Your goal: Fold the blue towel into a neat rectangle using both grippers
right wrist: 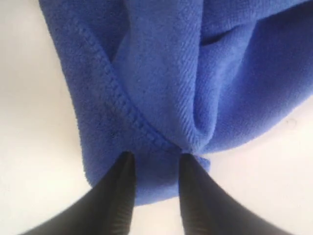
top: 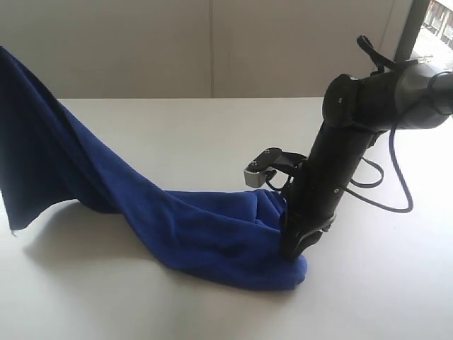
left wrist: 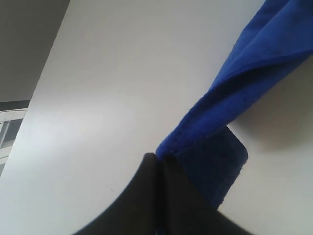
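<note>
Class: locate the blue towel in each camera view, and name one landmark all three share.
Exterior view: blue towel drapes from upper left to centre, under the right claw.
Left wrist view: right side of the picture, ending at the left claw.
Right wrist view: fills most of the picture.
Shared landmark: the white table.

Left pincer (left wrist: 157, 159): clenched, right pincer (right wrist: 155, 164): opening.

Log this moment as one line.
left hand: pinching blue towel, raised | right hand: opening over other end on table | fold: not done
</note>
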Action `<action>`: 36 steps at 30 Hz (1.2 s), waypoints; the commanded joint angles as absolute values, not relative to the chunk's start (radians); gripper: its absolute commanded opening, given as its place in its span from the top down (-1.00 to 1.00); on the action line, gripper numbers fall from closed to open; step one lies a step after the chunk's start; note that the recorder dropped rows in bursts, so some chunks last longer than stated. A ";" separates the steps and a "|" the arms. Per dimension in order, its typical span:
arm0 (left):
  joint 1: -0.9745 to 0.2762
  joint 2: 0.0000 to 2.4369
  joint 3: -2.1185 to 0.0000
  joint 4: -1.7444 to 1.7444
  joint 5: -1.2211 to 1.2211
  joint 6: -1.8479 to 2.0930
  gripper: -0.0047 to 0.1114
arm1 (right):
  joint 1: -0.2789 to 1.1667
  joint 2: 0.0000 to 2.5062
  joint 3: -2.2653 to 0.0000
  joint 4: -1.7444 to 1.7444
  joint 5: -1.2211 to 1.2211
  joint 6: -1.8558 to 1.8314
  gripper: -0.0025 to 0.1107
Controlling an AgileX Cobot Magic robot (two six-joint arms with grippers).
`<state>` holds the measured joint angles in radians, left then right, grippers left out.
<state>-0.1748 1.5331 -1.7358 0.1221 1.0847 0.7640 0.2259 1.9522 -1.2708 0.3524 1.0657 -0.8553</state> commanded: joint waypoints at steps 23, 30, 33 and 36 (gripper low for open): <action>-0.172 1.525 -1.733 0.082 1.091 0.754 0.92 | 0.219 2.035 -1.266 0.330 1.037 -0.757 0.00; -0.172 1.525 -1.733 0.080 1.089 0.754 0.92 | 0.219 2.035 -1.266 0.346 1.055 -0.763 0.12; -0.172 1.525 -1.733 0.080 1.089 0.754 0.92 | 0.219 2.030 -1.266 0.346 1.064 -0.785 0.33; -0.172 1.525 -1.733 0.080 1.089 0.754 0.92 | 0.219 2.021 -1.266 0.344 1.068 -0.789 0.51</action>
<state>-0.1748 1.5331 -1.7358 0.0933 1.0847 0.7640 0.2233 2.0293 -1.2708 0.3411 1.0595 -0.7730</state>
